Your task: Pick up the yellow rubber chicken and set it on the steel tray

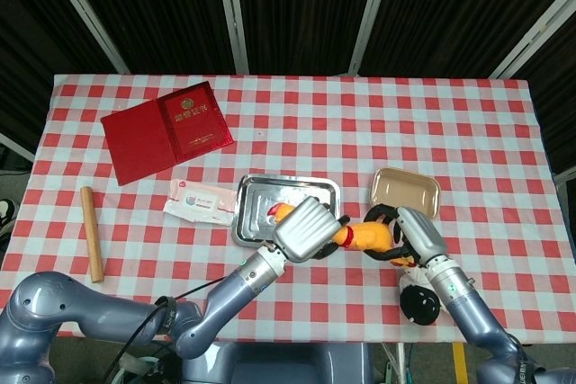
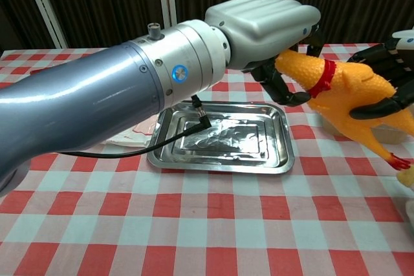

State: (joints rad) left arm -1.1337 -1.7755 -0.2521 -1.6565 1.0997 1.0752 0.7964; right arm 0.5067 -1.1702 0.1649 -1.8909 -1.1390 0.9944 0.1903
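**Chicken mid-air, both hands on it — needs clean handoff onto tray**

Yellow rubber chicken [image 2: 349, 105] is off the surface, tilted, head up toward the left, feet low at the right, the head end over the steel tray [image 2: 220, 137] and the body to the right of it. Left hand [image 2: 268, 21] has dark fingers [image 2: 278, 85] curled around the head and neck just above the red collar. Right hand [image 1: 416, 233] wraps the body, fingers closed on the back and belly. Looks like a pass from left to right. To do it well: the right grip must be firm on the body before the left fingers open, since the rubber is soft and the head will swing down. Then carry left over the tray middle, lower until it touches, release. Beige dish [image 1: 407, 192] sits just behind; keep the feet away from it.
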